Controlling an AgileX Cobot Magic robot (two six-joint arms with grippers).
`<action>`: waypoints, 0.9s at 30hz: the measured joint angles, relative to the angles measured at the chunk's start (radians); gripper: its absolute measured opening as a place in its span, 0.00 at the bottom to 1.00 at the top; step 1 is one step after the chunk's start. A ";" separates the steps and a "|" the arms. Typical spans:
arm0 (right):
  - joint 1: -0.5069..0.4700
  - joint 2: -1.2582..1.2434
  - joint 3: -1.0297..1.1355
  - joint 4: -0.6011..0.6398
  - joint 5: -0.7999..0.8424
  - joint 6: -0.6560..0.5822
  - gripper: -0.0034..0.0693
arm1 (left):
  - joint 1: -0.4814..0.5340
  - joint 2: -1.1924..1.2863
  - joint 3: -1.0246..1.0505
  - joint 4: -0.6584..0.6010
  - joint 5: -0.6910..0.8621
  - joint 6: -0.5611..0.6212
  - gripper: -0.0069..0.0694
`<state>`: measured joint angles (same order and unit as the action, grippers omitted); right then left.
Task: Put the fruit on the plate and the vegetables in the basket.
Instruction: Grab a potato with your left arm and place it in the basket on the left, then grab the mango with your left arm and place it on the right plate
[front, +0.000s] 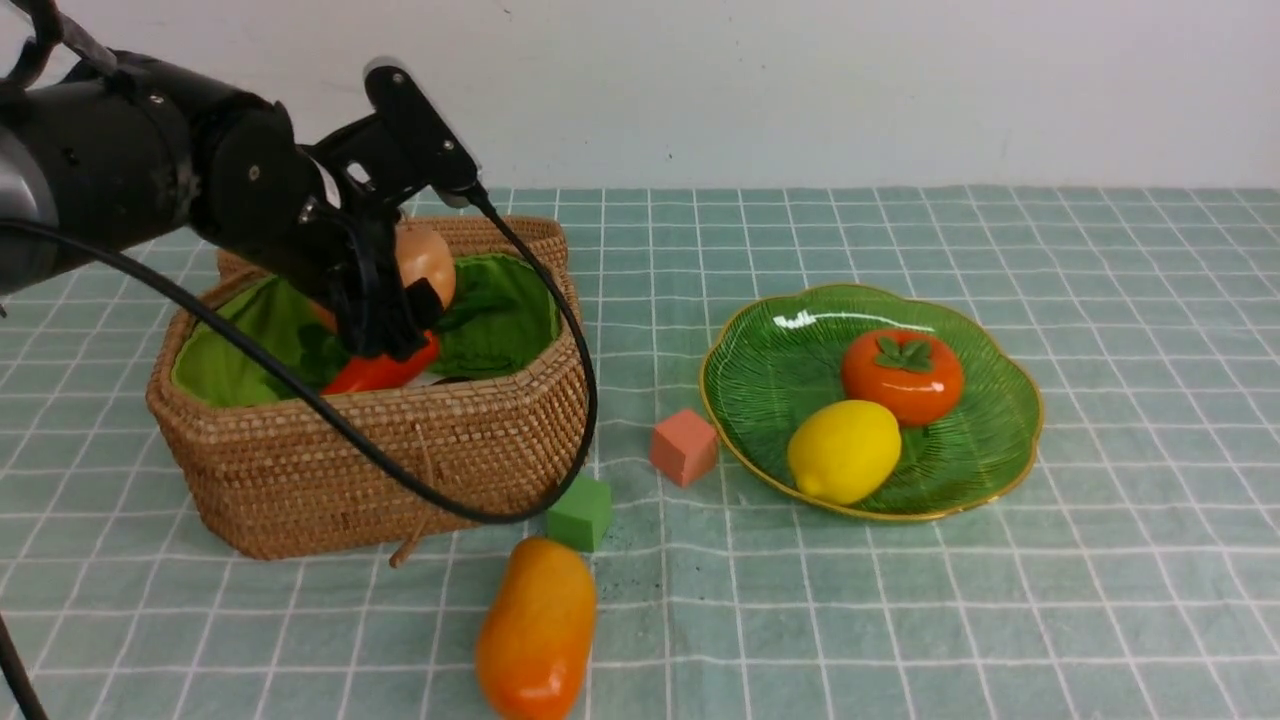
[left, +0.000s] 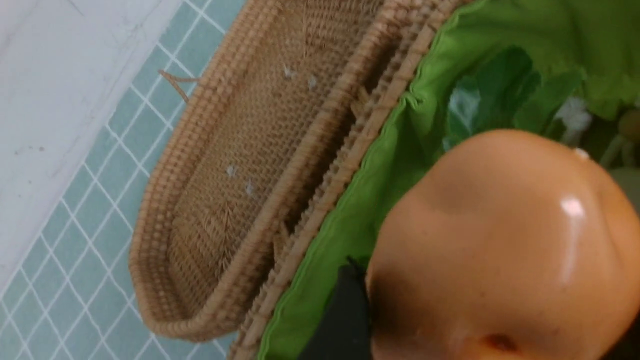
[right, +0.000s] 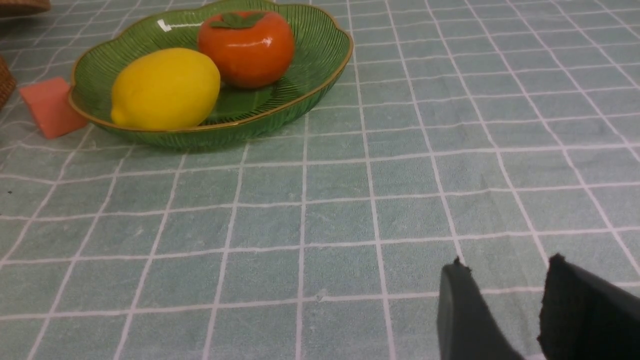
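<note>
potato between left claw fingers, over basket

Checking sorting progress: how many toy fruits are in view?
3: persimmon and lemon on the plate, mango on the tablecloth in front of the basket. The basket's contents are partly hidden.

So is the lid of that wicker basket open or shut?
Open. The lid is flipped back behind the basket, leaving its green lining exposed from above.
</note>
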<state>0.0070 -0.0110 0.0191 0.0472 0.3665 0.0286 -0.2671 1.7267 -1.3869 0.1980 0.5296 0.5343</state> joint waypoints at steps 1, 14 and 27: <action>0.000 0.000 0.000 0.000 0.000 0.000 0.38 | 0.000 -0.023 0.000 0.000 0.025 -0.003 0.97; 0.000 0.000 0.000 0.000 0.000 0.000 0.38 | 0.001 -0.336 0.000 -0.188 0.265 -0.039 0.86; 0.000 0.000 0.000 0.000 0.000 0.000 0.38 | -0.152 -0.298 0.041 -0.374 0.513 -0.321 0.84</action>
<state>0.0070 -0.0110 0.0191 0.0472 0.3665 0.0286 -0.4188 1.4288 -1.3459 -0.1765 1.0426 0.2131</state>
